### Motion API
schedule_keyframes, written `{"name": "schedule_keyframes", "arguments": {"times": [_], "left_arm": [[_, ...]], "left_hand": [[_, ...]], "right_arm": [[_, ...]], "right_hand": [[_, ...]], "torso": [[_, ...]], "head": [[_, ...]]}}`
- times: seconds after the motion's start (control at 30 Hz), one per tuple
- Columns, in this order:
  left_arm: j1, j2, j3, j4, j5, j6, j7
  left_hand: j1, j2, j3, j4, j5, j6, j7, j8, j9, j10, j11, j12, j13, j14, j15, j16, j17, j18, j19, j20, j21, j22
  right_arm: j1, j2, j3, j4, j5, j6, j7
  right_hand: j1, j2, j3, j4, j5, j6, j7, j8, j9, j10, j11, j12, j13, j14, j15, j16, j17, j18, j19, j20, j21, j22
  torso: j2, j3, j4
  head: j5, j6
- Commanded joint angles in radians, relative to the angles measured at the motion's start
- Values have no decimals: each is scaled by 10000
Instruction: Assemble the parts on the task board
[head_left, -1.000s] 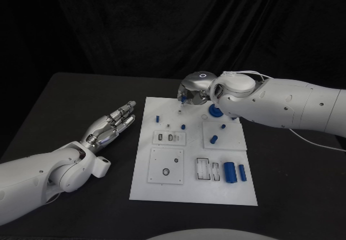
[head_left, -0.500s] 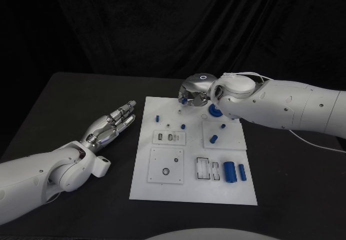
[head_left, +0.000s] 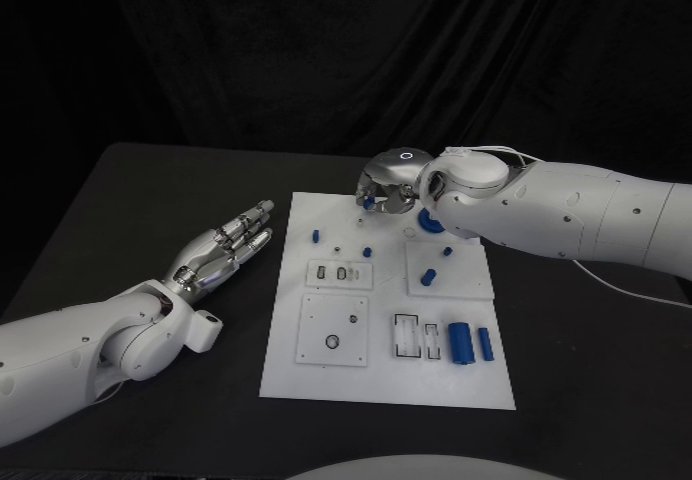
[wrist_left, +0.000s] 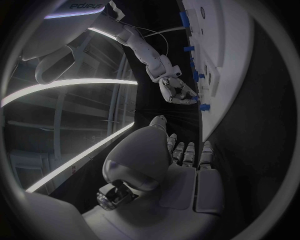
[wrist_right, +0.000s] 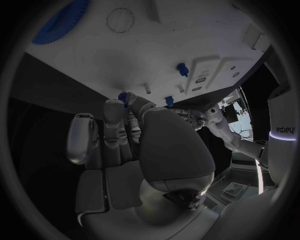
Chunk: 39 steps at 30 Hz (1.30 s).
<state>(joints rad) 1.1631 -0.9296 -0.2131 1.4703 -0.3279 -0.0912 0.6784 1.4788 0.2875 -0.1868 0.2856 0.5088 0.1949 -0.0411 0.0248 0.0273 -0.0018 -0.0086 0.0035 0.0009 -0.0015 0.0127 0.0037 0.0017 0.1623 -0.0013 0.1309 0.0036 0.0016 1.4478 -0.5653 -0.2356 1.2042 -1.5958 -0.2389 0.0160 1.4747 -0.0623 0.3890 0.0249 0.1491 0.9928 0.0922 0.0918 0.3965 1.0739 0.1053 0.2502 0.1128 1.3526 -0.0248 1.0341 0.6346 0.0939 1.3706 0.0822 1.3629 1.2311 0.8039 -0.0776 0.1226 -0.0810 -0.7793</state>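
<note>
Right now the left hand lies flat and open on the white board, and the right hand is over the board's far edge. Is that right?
Not quite. In the head view the left hand is held open above the black table beside the board, not on it. The right hand is over the board's far edge.

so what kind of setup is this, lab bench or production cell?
Looks like a lab or demo bench, not a line: a black table against a dark backdrop, a white task board carrying small blue parts, and only the left hand and right hand over it.
</note>
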Motion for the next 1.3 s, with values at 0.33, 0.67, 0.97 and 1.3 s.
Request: {"name": "schedule_keyframes", "arguments": {"times": [0.33,0.67,0.97,1.3], "left_arm": [[18,49,8,-34,1,237,1603],[17,54,8,-53,1,254,1590],[17,-1,8,-16,1,200,1624],[16,-123,8,73,1,111,1641]], "left_hand": [[107,9,87,7,27,20,148,17,-3,18,118,-35,-9,15,107,-37,-17,178,13,147,-36,-16],[110,8,99,8,29,34,178,20,-1,18,115,-35,-9,15,111,-37,-17,178,13,159,-36,-16],[112,7,106,7,29,34,189,20,-1,18,115,-35,-9,15,113,-37,-17,179,13,165,-36,-16],[119,-6,139,12,147,62,201,25,3,18,103,-35,-9,15,75,-37,-17,184,13,143,-36,-16]], "right_arm": [[-60,119,-4,-167,14,200,-183],[-78,111,-4,-203,18,290,-287],[-72,-197,8,-5,279,-316,-103],[275,-1453,61,1107,363,-1550,274]], "right_hand": [[71,-39,-2,108,27,-175,-44,-133,-37,448,-375,-251,-22,-75,123,-131,-119,-108,-93,113,-113,-68],[29,-394,45,371,-49,-2301,-499,-318,-797,-1375,182,-1690,-399,-684,372,-824,-946,52,-615,381,-685,-658],[23,-312,-1119,432,-305,-5326,-859,-433,-2322,-4059,310,-1822,-416,-1400,434,-1284,-1317,276,-1428,435,-1732,-1591],[88,-64,-1565,731,-258,-3605,-344,-105,-2168,-3219,169,-644,-55,-1085,328,-891,-958,143,-901,340,-1306,-907]], "torso": [[5,-8,0],[5,-4,-9],[4,-1,-11],[9,-3,-20]], "head": [[-11,-46],[10,-59],[42,-29],[143,310]]}}
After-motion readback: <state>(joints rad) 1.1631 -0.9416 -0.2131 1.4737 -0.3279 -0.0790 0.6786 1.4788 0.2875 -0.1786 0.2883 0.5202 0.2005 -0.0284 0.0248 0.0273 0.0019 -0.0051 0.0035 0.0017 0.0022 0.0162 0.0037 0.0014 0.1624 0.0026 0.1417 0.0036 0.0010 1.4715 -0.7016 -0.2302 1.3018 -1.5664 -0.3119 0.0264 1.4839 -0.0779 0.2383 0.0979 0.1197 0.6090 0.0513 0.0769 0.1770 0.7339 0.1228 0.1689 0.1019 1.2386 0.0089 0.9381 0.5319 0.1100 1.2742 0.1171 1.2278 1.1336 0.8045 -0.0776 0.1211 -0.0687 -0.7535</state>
